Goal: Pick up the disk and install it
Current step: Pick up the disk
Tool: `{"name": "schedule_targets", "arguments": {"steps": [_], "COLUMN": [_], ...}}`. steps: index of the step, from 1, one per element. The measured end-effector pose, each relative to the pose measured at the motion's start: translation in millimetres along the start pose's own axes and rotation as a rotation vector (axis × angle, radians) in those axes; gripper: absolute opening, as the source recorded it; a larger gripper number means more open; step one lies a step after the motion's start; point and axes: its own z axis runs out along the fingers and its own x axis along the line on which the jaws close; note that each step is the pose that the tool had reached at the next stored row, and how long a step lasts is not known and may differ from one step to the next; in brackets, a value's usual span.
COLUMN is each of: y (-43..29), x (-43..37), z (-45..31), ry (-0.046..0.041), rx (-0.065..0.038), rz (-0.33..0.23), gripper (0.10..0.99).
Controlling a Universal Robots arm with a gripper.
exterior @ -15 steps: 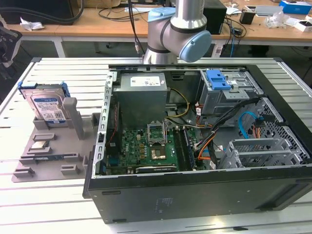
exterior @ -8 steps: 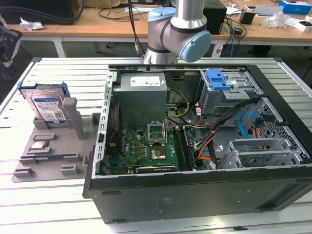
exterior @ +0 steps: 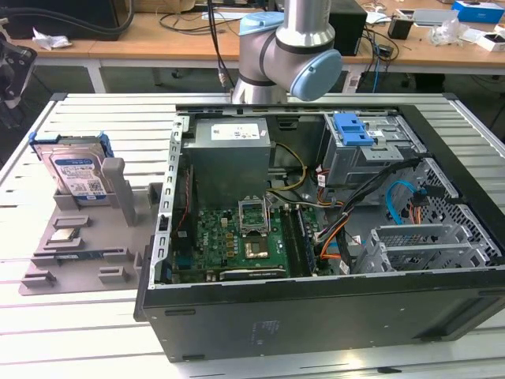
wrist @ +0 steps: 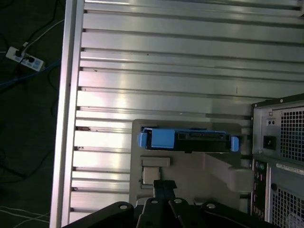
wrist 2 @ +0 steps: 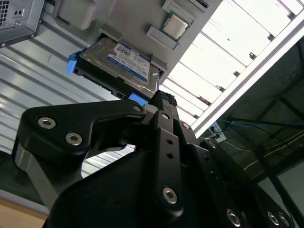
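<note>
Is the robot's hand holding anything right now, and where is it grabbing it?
Nothing is held. The disk stands in its grey holder, and the end effector hovers apart from it.

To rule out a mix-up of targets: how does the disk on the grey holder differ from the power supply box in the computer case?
The disk stands on edge on the grey holder, outside the computer case; the power supply box sits inside the case. The disk is smaller and flatter than the power supply box. The disk has a blue frame; the power supply box has none. Both are grey with a printed label.
</note>
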Motion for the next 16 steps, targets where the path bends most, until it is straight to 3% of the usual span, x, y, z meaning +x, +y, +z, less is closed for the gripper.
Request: {"name": "schedule_targets", "arguments": {"steps": [16], "y": [0.0], "x": [0.0], "z": [0.0], "ry": [0.0081], "rx": [-0.004], "rz": [-0.18], "gripper": [0.106]}}
